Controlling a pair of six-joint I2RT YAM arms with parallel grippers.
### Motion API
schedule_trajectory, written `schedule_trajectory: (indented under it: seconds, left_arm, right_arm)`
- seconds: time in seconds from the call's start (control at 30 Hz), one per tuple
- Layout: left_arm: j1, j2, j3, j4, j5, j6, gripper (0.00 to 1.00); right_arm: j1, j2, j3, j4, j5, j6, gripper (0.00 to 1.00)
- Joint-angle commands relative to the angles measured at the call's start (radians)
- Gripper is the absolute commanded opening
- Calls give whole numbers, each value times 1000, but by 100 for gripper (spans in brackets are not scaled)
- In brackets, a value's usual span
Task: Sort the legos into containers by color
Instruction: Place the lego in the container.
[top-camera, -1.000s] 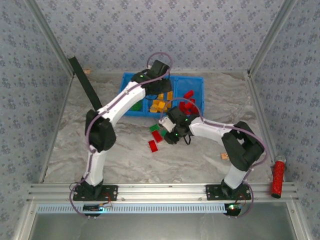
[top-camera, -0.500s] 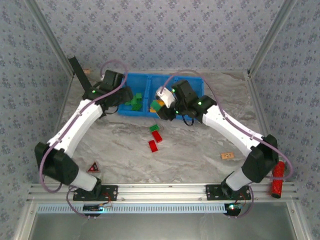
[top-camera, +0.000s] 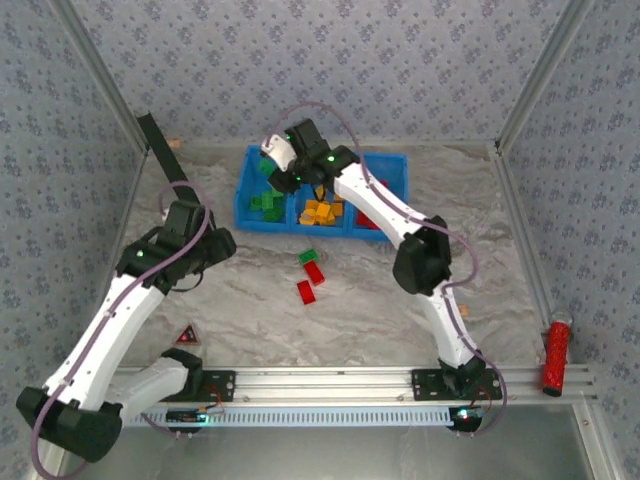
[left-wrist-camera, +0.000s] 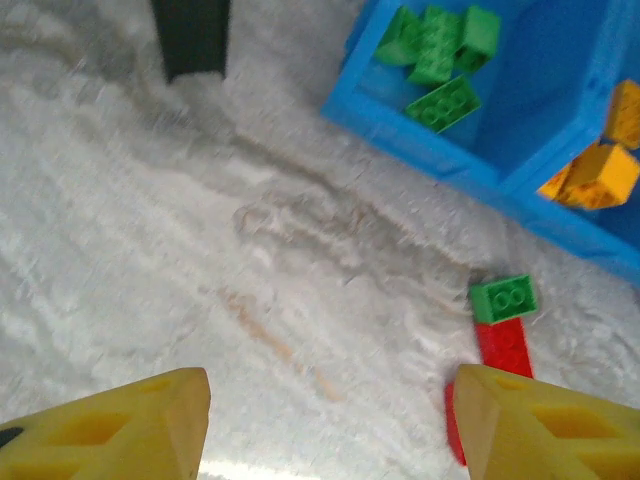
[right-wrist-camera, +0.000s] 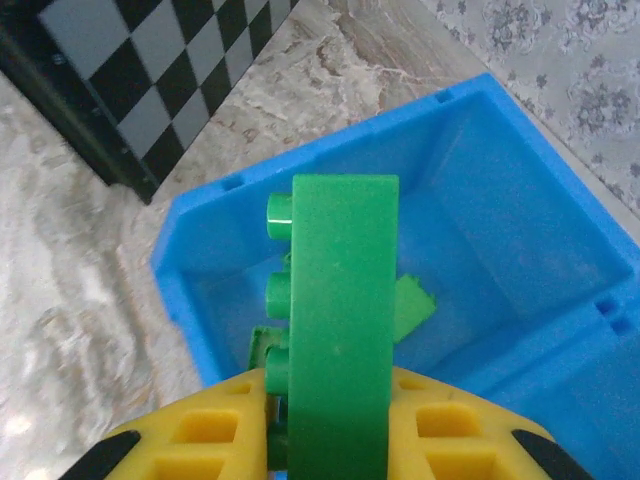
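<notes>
The blue three-compartment tray (top-camera: 243, 192) stands at the back, with green legos (top-camera: 266, 206) on the left, yellow-orange legos (top-camera: 320, 212) in the middle and red legos (top-camera: 370, 220) on the right. My right gripper (top-camera: 281, 177) hangs over the left compartment, shut on an upright green lego (right-wrist-camera: 340, 330). The tray wall (right-wrist-camera: 180, 290) lies below it. My left gripper (top-camera: 222, 246) is open and empty over the table (left-wrist-camera: 330, 392). A green lego (left-wrist-camera: 503, 297) and two red legos (left-wrist-camera: 505, 345) lie just right of it, in front of the tray (left-wrist-camera: 420, 140).
A black board (top-camera: 165, 165) leans at the back left; its checkered face (right-wrist-camera: 150, 70) shows beside the tray. A dark red triangle (top-camera: 187, 336) lies near the left base. A red cylinder (top-camera: 556, 357) sits at the right edge.
My right gripper has carried the green lego from the tray's middle front to over the left compartment. My left arm has drawn back from the tray toward the near left.
</notes>
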Motion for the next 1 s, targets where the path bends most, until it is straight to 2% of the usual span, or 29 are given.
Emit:
schedule_trajectory:
  seconds: [0.0,0.1,0.3,0.57,0.8,0.97]
  left_arm:
    - [16,-51,-4,-92,4,-25,66]
    - [22,-78,14,-141,1,-19,67]
    - [25,-101,35,-206,12,-22,67]
    - [24,-118,16,-213,58,-50,68]
    - [24,-105,-34,-154,114,-79,69]
    - [-12,-70,-77,-62,117,-87,71]
  right_arm:
    - [11,122,183,-79,51,-49,24]
    - [21,210,271,-81,100,-93,24]
    - [47,283,268,-44,217,-229,25]
    - [94,355,266,-29,322,-368,29]
    - [104,330,237,-23,351,-395,40]
    - [108,243,217,-30,317,-364,41]
